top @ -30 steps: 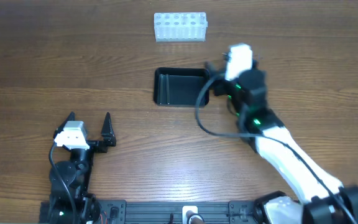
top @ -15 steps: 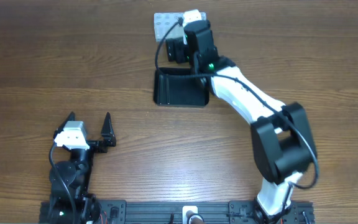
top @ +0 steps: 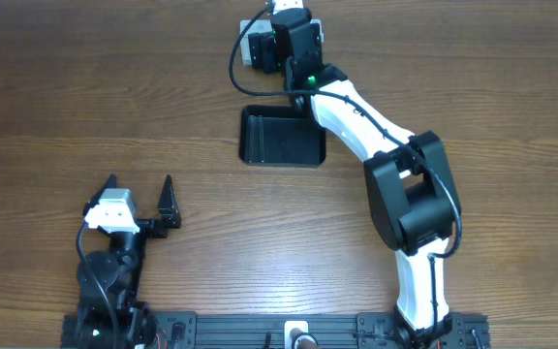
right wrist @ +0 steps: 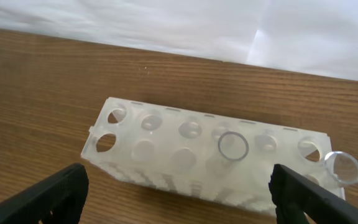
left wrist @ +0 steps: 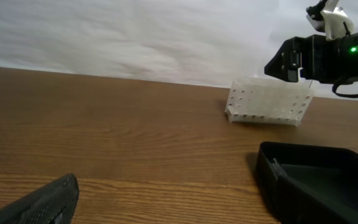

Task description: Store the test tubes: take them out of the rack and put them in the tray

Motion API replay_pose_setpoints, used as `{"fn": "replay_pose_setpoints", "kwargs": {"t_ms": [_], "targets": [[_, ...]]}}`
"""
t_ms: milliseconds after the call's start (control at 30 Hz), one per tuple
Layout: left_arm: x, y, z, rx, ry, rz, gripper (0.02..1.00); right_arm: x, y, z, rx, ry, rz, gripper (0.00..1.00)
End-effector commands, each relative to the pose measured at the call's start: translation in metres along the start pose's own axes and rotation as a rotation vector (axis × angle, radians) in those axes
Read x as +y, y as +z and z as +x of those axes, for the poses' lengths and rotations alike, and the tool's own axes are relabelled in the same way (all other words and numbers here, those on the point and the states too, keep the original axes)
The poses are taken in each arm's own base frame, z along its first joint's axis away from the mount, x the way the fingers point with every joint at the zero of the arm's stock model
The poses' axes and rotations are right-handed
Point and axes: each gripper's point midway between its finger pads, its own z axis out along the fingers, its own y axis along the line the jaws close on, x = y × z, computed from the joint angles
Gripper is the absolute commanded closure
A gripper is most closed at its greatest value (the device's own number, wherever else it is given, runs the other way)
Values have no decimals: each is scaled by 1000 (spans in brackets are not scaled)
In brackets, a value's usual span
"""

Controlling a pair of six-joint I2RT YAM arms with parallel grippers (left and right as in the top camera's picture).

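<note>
A clear plastic rack stands at the table's far edge, also seen as the rack from above and the rack from the left wrist. Two clear test tubes stand in it: one tube in the middle and another tube at its end. My right gripper hangs open just above the rack, its fingers spread narrower than the rack's length. The black tray lies just in front of the rack. My left gripper rests open near the left arm's base, far from both.
A white wall backs the table behind the rack. The right arm stretches diagonally past the tray's right side. Bare wooden tabletop spreads left of the tray and rack.
The right arm swung from the tray's right side up and to the left, bringing its gripper over the rack. The left arm has not moved.
</note>
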Motion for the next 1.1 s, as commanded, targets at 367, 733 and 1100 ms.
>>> {"fn": "replay_pose_setpoints", "kwargs": {"t_ms": [367,733,1100], "targets": [[-1,0,1,-2,11,8,18,-14,17,-10,-71,32,33,82],[-1,0,1,-2,11,8,18,-18,30,-2,-79,36,38,115],[-1,0,1,-2,11,8,18,-22,29,-4,-92,39,56,336]]}}
